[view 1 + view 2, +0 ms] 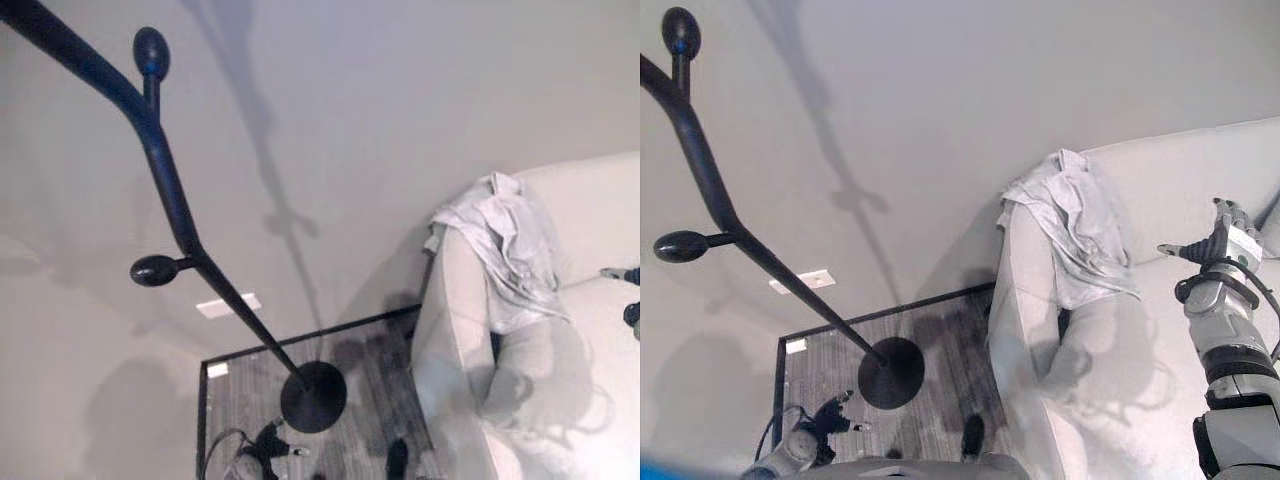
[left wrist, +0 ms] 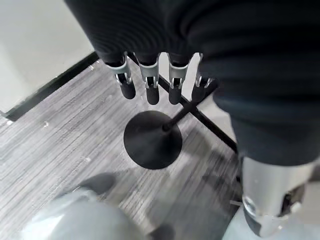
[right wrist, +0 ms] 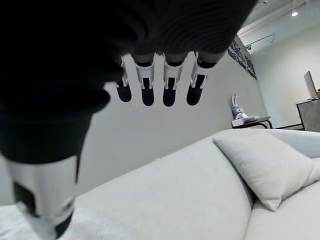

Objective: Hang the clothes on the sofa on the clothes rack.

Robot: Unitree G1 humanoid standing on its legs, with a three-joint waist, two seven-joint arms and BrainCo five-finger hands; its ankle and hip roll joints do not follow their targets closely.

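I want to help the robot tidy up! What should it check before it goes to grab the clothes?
1. Clothes reachable: ok, the pale garment is draped over the sofa arm, nothing on top of it.
2. Right hand free: ok, fingers straight, holding nothing, raised above the sofa seat beside the clothes.
3. Left hand free: ok, fingers relaxed and empty, hanging above the rack's round base.
4. Clothes rack ready: ok, its knobbed pegs are bare.
5. Rack standing firm: cannot tell.
6. Garment snagged on the sofa: cannot tell, its underside is hidden.

Silver-grey arm; hand (image 1: 1220, 240) with silver dark-tipped fingers, dark ribbed cover.
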